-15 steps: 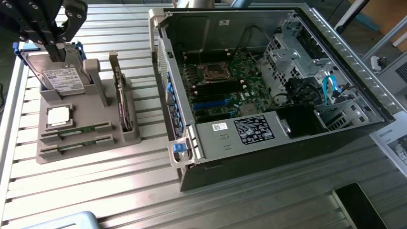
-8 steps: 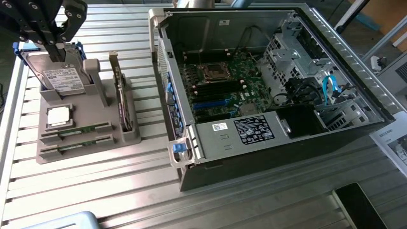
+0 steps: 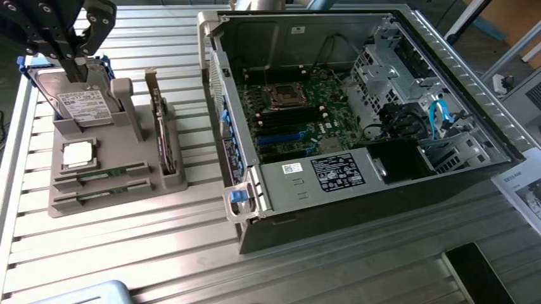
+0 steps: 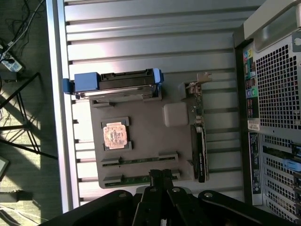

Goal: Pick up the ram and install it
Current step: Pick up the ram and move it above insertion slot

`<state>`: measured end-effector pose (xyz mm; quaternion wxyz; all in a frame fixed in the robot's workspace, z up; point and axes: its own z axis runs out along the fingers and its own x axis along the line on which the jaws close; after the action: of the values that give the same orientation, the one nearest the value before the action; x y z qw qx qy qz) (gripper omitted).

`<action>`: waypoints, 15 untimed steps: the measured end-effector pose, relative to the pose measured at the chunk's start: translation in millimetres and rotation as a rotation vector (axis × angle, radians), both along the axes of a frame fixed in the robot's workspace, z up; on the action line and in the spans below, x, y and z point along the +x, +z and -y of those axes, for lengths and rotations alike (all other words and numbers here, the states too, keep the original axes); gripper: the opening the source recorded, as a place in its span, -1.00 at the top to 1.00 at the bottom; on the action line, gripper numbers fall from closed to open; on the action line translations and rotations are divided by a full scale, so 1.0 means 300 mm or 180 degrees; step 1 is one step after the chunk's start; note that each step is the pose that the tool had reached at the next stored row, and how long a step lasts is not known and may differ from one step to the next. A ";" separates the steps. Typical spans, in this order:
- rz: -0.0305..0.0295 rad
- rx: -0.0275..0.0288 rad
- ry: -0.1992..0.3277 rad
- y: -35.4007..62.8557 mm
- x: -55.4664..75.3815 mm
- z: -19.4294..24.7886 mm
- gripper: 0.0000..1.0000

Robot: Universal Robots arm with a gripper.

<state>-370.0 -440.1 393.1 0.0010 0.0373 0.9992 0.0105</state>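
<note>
Ribbed steel desk [image 3: 152,253]; my tool [image 3: 76,73] hangs closed and empty over the hard drive [image 3: 80,104]; the ram [image 3: 101,173] sits lower, past the processor [image 3: 78,155], its length crosswise to my approach line.

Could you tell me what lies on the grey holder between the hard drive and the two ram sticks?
The square processor chip lies between the hard drive and the ram sticks, as the exterior view shows.
</note>
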 end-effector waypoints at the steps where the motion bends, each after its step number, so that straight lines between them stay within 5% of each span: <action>1: 0.0000 0.0000 0.0007 0.000 0.001 0.000 0.79; 15: 0.0000 0.0000 0.0296 0.000 0.010 0.004 0.79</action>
<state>-366.9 -441.2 393.0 0.0005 -0.0092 0.9999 0.0105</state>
